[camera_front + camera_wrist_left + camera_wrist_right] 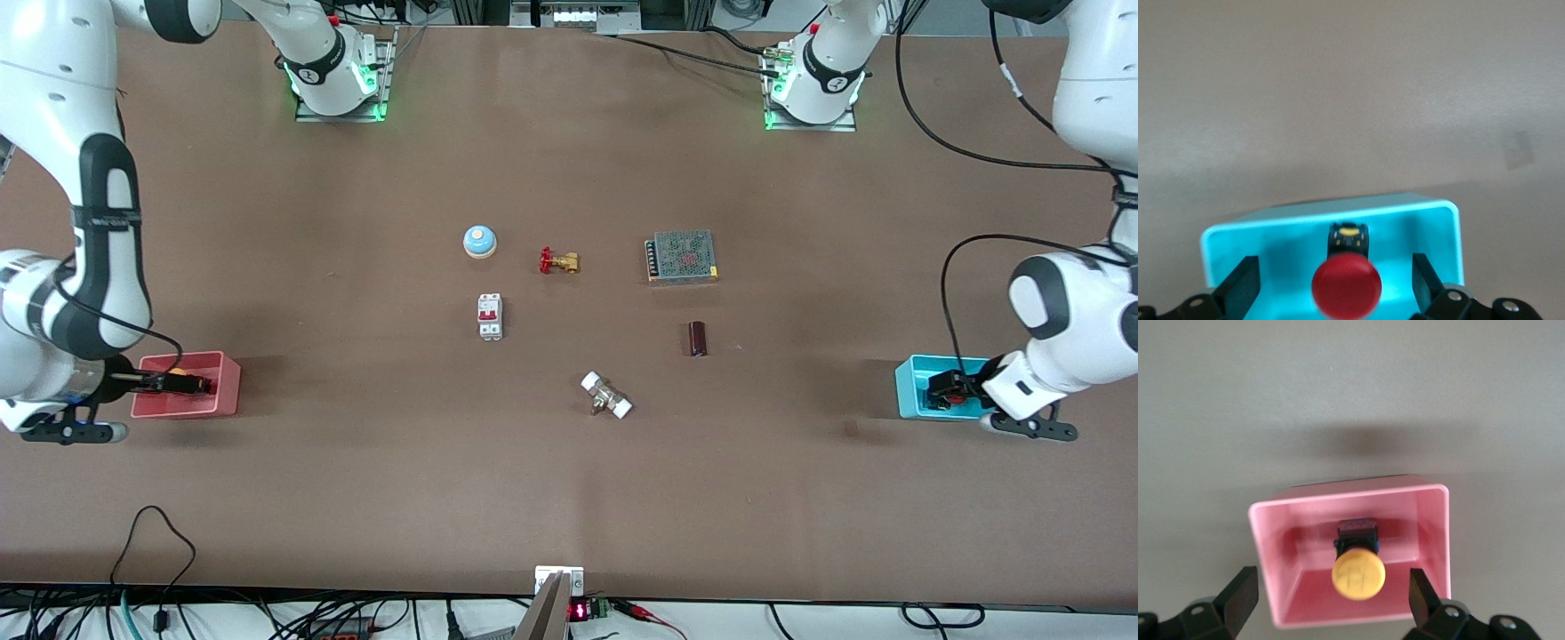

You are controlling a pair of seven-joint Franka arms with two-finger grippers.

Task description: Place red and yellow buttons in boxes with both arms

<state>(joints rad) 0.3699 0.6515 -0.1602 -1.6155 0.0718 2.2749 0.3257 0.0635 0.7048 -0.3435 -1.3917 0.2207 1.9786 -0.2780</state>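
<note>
Red button [1346, 285] lodged in cyan box [1441, 230], left end effector [1333, 283] spread wide above, nothing gripped. Yellow button [1358, 573] lodged in pink box [1431, 520], right end effector [1331, 597] likewise spread, empty.

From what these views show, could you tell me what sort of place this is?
Probably a robotics lab bench: two arms bolted to a brown table, cables along its edge, and loose industrial parts such as a circuit breaker, a power supply and a brass valve.

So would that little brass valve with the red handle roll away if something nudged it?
Probably not far. The brass valve lies on its side, and its red handle juts out, which should stop rolling. Being metal, it likely feels heavy for its size and would slide rather than tip.
</note>
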